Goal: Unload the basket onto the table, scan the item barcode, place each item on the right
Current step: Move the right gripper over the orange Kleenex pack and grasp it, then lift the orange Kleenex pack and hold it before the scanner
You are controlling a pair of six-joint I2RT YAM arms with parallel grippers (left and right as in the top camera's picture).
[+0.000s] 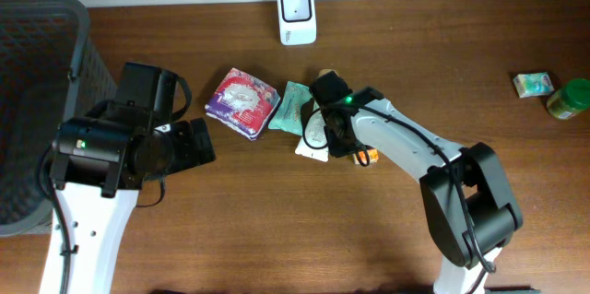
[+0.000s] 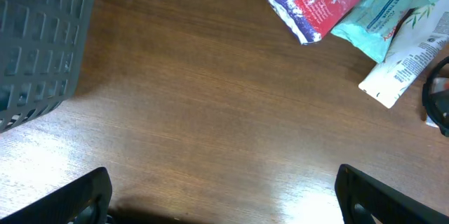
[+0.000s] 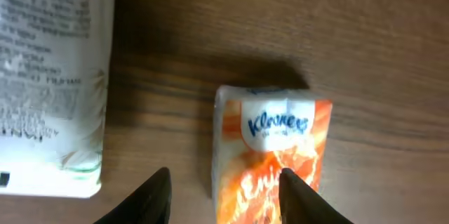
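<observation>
An orange and white Kleenex tissue pack [image 3: 270, 147] lies flat on the wooden table, and only a sliver of the tissue pack [image 1: 368, 157] shows in the overhead view. My right gripper [image 3: 224, 175] hovers over its near end, jaws partly apart. One finger stands clear to the pack's left; the other overlaps its top. From above, the right gripper [image 1: 339, 137] sits mid-table. The white scanner [image 1: 297, 14] stands at the table's far edge. My left gripper [image 2: 221, 182] is open over bare wood, and the left gripper [image 1: 198, 142] points mostly down.
A purple snack pack [image 1: 241, 100], a teal wipes pack [image 1: 290, 107] and a white pouch [image 1: 313, 137] lie just left of the right gripper. A dark mesh basket [image 1: 37, 100] fills the left side. A small packet [image 1: 533, 83] and a green bottle [image 1: 569, 99] sit far right.
</observation>
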